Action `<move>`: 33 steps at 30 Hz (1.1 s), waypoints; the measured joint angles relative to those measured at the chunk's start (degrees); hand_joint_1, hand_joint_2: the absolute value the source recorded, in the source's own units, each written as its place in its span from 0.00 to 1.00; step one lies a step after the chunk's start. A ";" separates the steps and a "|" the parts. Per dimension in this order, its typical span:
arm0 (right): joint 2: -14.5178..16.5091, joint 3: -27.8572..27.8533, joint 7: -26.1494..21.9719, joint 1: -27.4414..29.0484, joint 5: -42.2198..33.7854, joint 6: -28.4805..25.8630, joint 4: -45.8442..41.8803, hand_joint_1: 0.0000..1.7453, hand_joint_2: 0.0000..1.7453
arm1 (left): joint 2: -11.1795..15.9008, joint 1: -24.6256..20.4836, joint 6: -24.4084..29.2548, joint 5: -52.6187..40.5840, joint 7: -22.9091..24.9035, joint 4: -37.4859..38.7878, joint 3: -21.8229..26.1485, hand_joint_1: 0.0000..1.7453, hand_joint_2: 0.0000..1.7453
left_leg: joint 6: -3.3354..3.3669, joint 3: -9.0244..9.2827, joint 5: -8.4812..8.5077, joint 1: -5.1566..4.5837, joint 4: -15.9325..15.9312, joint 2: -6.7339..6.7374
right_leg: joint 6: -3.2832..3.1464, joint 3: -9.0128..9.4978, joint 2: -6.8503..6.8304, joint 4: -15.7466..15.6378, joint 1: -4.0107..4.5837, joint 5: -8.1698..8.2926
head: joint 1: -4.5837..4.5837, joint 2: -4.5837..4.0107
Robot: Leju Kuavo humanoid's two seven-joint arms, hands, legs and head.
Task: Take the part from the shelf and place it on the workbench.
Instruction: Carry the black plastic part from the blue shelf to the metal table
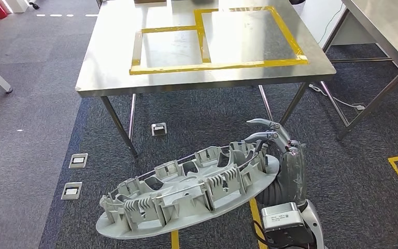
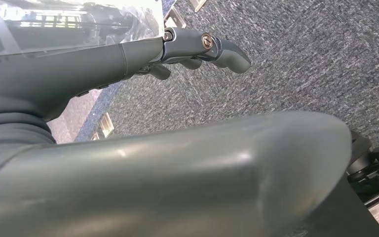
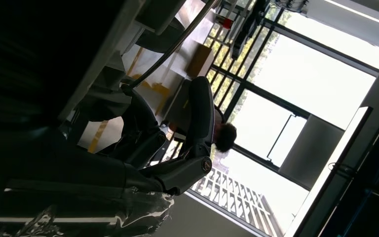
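The dark, silhouetted right hand (image 3: pixel 177 148) curls its fingers (image 3: pixel 201 113) over the upper side of the large ribbed grey plastic part (image 3: pixel 44 54), apparently gripping its edge. Beyond them lie the steel desk with yellow tape (image 3: pixel 150 74) and bright tall windows (image 3: pixel 276 89).

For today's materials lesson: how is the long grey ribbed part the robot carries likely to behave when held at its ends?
The grey part looks like moulded plastic, so probably light for its size. Its many upright ribs suggest it stays fairly stiff, though so long a piece may flex a little. Its smooth flat rim could slip against the right hand, which seems to support one end.
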 joint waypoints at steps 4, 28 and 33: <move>0.00 0.01 0.04 0.00 0.12 0.05 0.00 1.00 1.00 | -0.01 -0.01 0.00 0.00 0.09 0.00 0.00 0.00 1.00 | 0.00 0.00 0.00 0.00 0.00 0.00 | 0.00 0.00 0.00 0.00 0.00 0.00 | 0.00 0.00; 0.00 0.02 0.29 -0.01 0.54 0.14 0.00 1.00 1.00 | -0.02 -0.06 0.19 -0.13 -0.42 0.00 0.00 0.00 1.00 | 0.00 0.00 0.00 0.00 0.00 0.00 | 0.00 0.00 0.00 0.00 0.00 0.00 | 0.00 0.00; 0.00 0.02 0.33 0.01 0.56 0.11 0.00 1.00 1.00 | -0.02 -0.09 0.18 -0.27 -0.46 0.00 0.00 0.00 1.00 | 0.00 0.00 0.00 0.00 0.00 0.00 | 0.00 0.00 0.00 0.00 0.00 0.00 | 0.00 0.00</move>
